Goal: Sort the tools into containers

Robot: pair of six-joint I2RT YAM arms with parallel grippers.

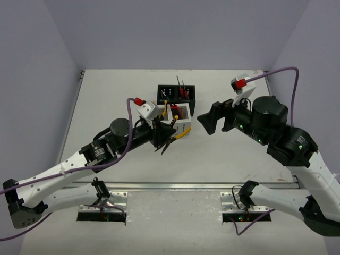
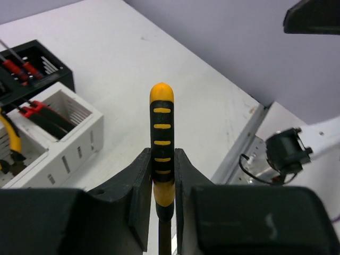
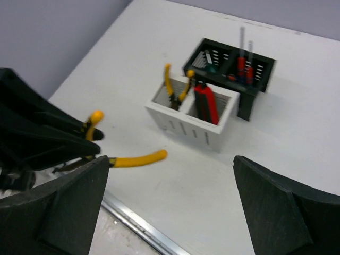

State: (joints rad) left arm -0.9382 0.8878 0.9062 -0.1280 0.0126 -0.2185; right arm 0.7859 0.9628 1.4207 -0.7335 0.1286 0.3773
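Observation:
My left gripper (image 1: 166,138) is shut on one handle of a yellow-and-black pliers (image 1: 181,133), held just in front of the white slotted box (image 1: 187,125). In the left wrist view the fingers (image 2: 141,178) clamp that handle (image 2: 161,133). The white box (image 3: 180,126) holds a second pliers (image 3: 171,89) in one compartment and red-and-black utility knives (image 3: 205,102) in the other. The black box (image 1: 190,91) behind it holds red-handled screwdrivers (image 3: 243,65). My right gripper (image 1: 206,120) is open and empty, to the right of the boxes; it also shows in the right wrist view (image 3: 171,164).
The two boxes stand touching near the middle back of the table (image 1: 228,154). A metal rail (image 1: 186,186) runs along the near table edge. Purple walls close in the left, back and right. The right arm's body (image 1: 271,125) hangs over the right side.

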